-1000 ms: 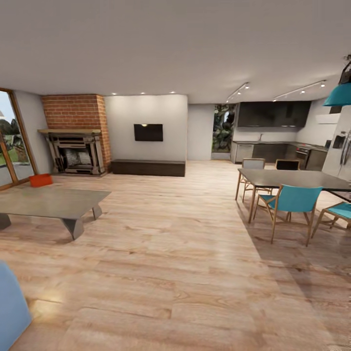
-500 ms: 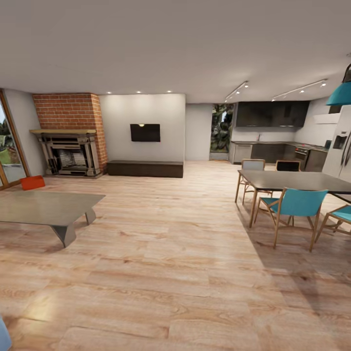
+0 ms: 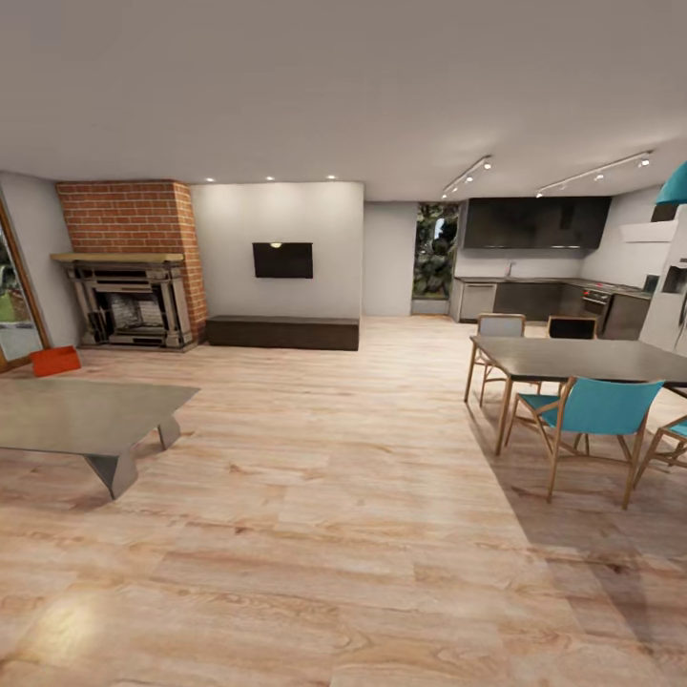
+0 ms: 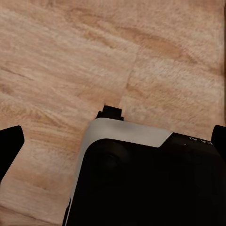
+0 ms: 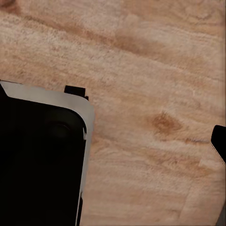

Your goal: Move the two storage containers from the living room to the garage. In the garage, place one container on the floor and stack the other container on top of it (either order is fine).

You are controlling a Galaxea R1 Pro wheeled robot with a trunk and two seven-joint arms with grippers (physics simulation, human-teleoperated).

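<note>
Red-orange and thin-walled, one storage container [image 3: 54, 361] sits on the pale wood plank floor [image 3: 315, 496] at about ten o'clock from the robot, beyond the low grey coffee table [image 3: 81, 415] and beside the brick fireplace [image 3: 129, 262]. Its long axis is hard to judge. Both wrist views look down on planks; whether either gripper is open cannot be told

Pale plank floor [image 3: 324, 496] everywhere; brick fireplace [image 3: 129, 262] upper left, black TV [image 3: 282, 260] centre, dining table [image 3: 582, 359] with teal chairs [image 3: 596, 410] right.
</note>
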